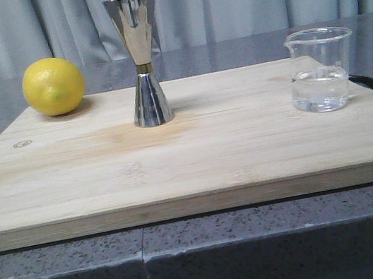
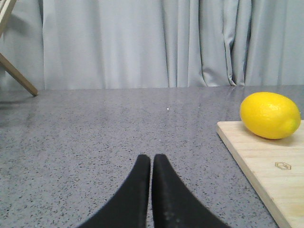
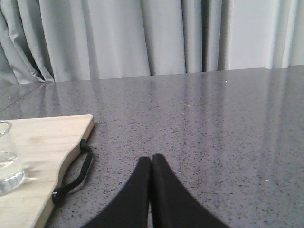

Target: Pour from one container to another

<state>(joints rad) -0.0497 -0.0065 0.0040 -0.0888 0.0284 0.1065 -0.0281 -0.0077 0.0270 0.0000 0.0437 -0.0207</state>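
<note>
A small clear glass beaker (image 1: pixel 320 70) with clear liquid in its bottom stands at the right of the wooden board (image 1: pixel 176 163); its edge also shows in the right wrist view (image 3: pixel 5 159). The tall steel jigger (image 1: pixel 142 61) with a gold band at its waist stands upright near the board's middle back. My left gripper (image 2: pixel 152 159) is shut and empty over the grey counter, left of the board. Off the board's right side, my right gripper (image 3: pixel 151 160) is shut with nothing in it. Neither gripper shows in the front view.
A yellow lemon (image 1: pixel 54 86) lies on the board's back left corner, also seen in the left wrist view (image 2: pixel 270 115). A black loop strap (image 3: pixel 73 175) hangs off the board's right end. Grey curtains hang behind the speckled counter (image 2: pixel 95 137). A wooden leg (image 2: pixel 16 73) stands far left.
</note>
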